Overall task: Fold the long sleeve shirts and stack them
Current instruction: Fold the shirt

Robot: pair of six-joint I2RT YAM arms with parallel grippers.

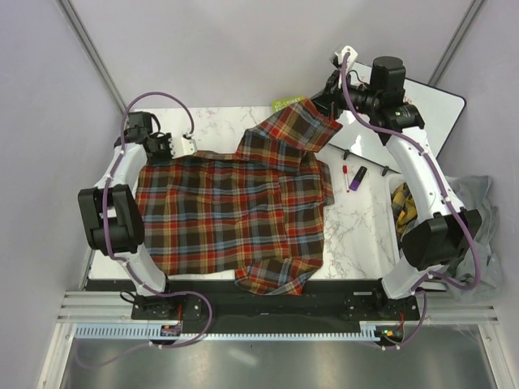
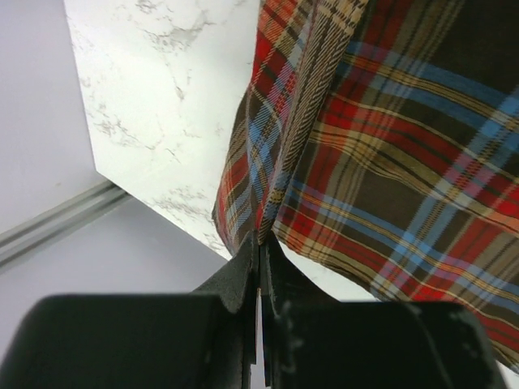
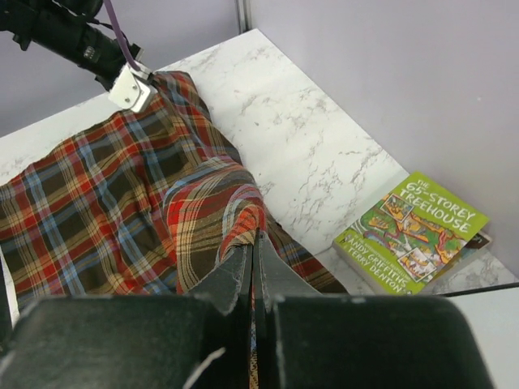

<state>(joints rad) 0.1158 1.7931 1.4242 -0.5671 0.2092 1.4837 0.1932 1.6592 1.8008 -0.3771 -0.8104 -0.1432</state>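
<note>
A plaid flannel shirt (image 1: 235, 215) in red-orange, brown and blue checks lies spread over the marble table (image 1: 357, 235). My left gripper (image 1: 180, 146) is shut on the shirt's far-left edge, pinching the cloth (image 2: 268, 219) between its fingertips. My right gripper (image 1: 328, 108) is shut on a raised corner of the shirt (image 3: 251, 223) at the far right, holding it above the table so the cloth hangs in a sloped fold. A sleeve or hem flap hangs over the near table edge (image 1: 280, 279).
A green book (image 3: 413, 231) lies at the far table edge next to my right gripper. A red marker (image 1: 345, 174) and a purple one (image 1: 357, 178) lie right of the shirt. A bag with cloth (image 1: 403, 207) sits off the right side.
</note>
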